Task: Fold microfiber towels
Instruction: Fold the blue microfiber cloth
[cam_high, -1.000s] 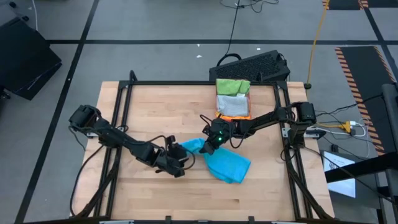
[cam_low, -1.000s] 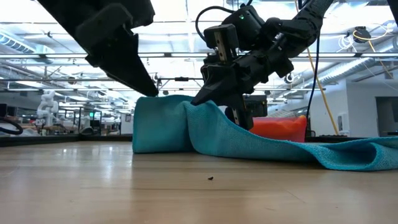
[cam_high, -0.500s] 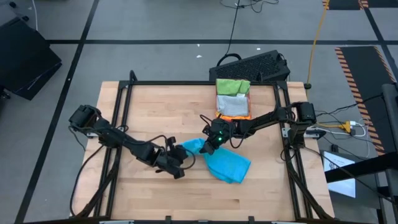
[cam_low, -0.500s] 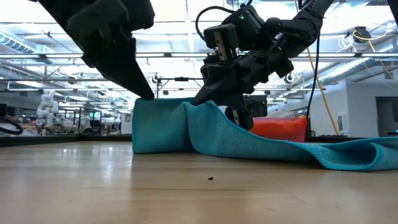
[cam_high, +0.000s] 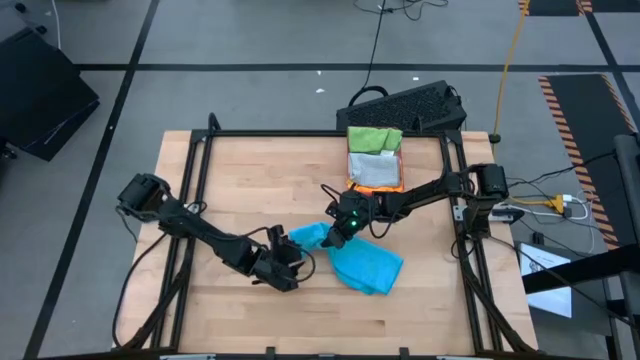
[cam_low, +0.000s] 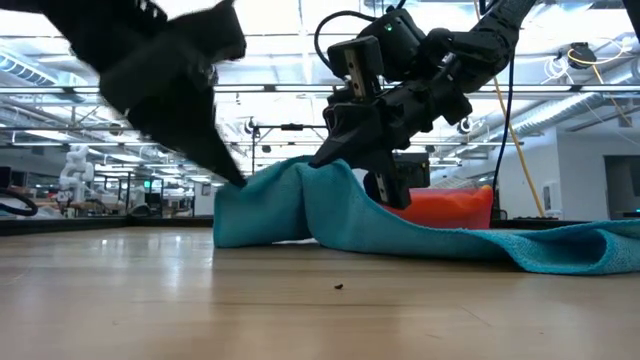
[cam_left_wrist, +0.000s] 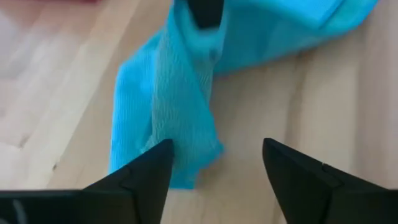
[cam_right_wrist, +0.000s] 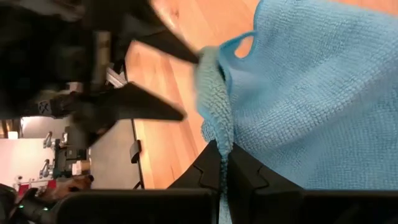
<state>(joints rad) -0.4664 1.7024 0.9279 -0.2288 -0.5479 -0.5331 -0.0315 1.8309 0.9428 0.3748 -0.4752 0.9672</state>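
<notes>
**Left gripper comes down open to the blue towel's loose end**

The left gripper (cam_high: 285, 268) is opening wider. Half a second ago its fingers were already partly open just above the bunched end of the blue towel (cam_high: 360, 262); now the left wrist view shows them spread wide, one fingertip (cam_left_wrist: 163, 155) touching the cloth's edge and the other out over bare wood. In the high view the left arm has also shifted a little toward the table's near edge, and in the low view it is blurred, so it looks to be in motion. The attempt to pinch that end seems to have failed or been given up.

The right gripper (cam_high: 336, 233) has not moved. Its jaws are pressed together on a fold of the towel, which the right wrist view shows nipped between the fingers (cam_right_wrist: 214, 171). In the low view it holds a ridge of cloth (cam_low: 320, 175) lifted off the table (cam_high: 230, 180), with the rest trailing flat to the side.

The towel lies near the middle of the table, crumpled and not yet folded. Behind it the tray (cam_high: 376, 172) holds a stack of cloths, a green one (cam_high: 373, 139) on top.

For the task, this probably means the left gripper must take a fresh hold on the loose end before the two arms can stretch the towel out and fold it. The fold itself has hardly begun.
</notes>
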